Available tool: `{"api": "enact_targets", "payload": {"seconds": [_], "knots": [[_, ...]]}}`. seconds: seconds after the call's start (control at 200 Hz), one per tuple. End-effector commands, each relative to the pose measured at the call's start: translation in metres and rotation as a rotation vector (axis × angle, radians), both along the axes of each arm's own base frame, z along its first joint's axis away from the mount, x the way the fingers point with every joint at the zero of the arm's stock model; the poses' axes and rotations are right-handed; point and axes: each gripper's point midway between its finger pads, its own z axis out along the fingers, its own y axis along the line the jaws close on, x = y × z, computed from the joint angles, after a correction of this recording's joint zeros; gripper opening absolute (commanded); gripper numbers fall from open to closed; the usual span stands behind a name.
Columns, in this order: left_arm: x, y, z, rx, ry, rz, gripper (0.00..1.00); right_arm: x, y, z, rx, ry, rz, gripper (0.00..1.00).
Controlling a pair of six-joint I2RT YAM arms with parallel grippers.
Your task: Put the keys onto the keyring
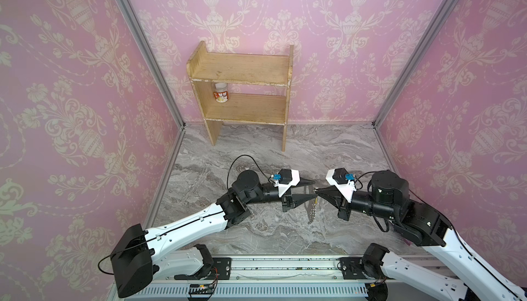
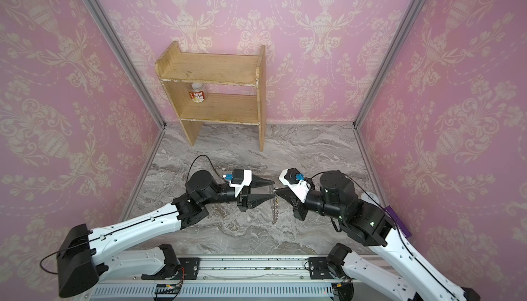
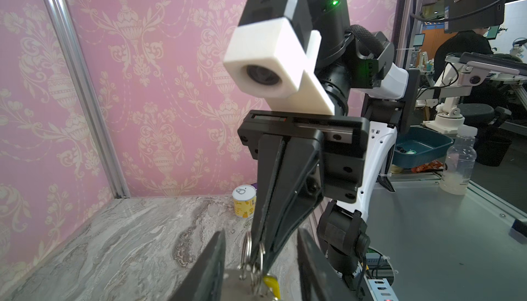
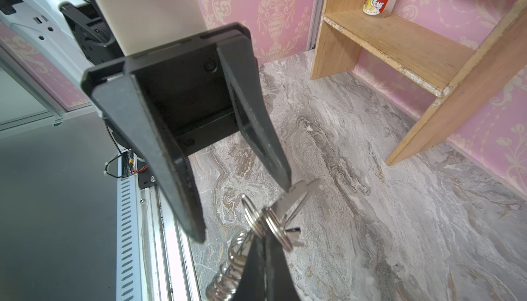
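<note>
Well, the wooden shelf (image 1: 242,71) stands at the back wall, well apart from both arms, with open marble table (image 1: 256,228) between. The left gripper (image 1: 314,189) has its jaws half apart, one on each side of the keyring (image 1: 311,210). The keyring hangs edge-on above the table, with rings along one edge and a yellow key tag (image 3: 271,282) among them. The right gripper (image 1: 318,191), jaws closed, pinches its top ring.

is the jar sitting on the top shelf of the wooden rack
No, the jar stands on the lower shelf of the wooden rack, beneath the bare top board.
</note>
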Motion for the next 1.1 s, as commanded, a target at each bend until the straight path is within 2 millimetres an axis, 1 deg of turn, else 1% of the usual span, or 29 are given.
{"api": "enact_targets", "payload": {"seconds": [0.0,0.07,0.155,0.22,0.285,0.295,0.305,0.39,0.53,0.66,0.76,0.881,1.096], "knots": [[0.003,0.011,0.002,0.006,0.009,0.056,0.51,0.001,-0.007,0.006,-0.030,0.001,-0.023,0.00],[0.002,0.013,0.000,0.033,0.011,0.059,0.51,0.002,-0.009,0.003,-0.064,0.014,-0.029,0.00],[0.001,0.011,-0.011,0.102,0.017,0.050,0.51,0.003,-0.010,0.002,-0.098,0.018,-0.029,0.00],[-0.001,0.008,-0.020,0.153,0.025,0.029,0.50,0.004,-0.010,0.004,-0.116,0.022,-0.028,0.00],[0.000,0.006,-0.026,0.187,0.037,0.022,0.46,0.005,-0.009,-0.003,-0.140,0.043,-0.027,0.00],[0.000,0.005,-0.027,0.194,0.039,0.022,0.46,0.005,-0.009,0.008,-0.123,0.026,-0.027,0.00],[0.000,0.005,-0.027,0.198,0.038,0.022,0.45,0.005,-0.008,0.010,-0.119,0.023,-0.027,0.00],[0.001,0.003,-0.033,0.229,0.035,0.027,0.43,0.006,-0.007,0.011,-0.122,0.033,-0.025,0.00],[0.005,0.001,-0.030,0.240,0.018,0.051,0.40,0.009,-0.006,0.006,-0.151,0.055,-0.030,0.00],[0.005,-0.002,-0.033,0.276,0.002,0.053,0.35,0.011,-0.005,0.003,-0.175,0.068,-0.032,0.00],[0.008,-0.002,-0.028,0.269,-0.010,0.071,0.34,0.013,-0.004,-0.001,-0.201,0.076,-0.034,0.00],[0.010,-0.004,-0.031,0.286,-0.020,0.079,0.30,0.013,-0.001,0.001,-0.204,0.076,-0.027,0.00],[0.011,-0.007,-0.029,0.278,-0.028,0.080,0.24,0.014,0.001,0.000,-0.212,0.077,-0.024,0.00]]}}
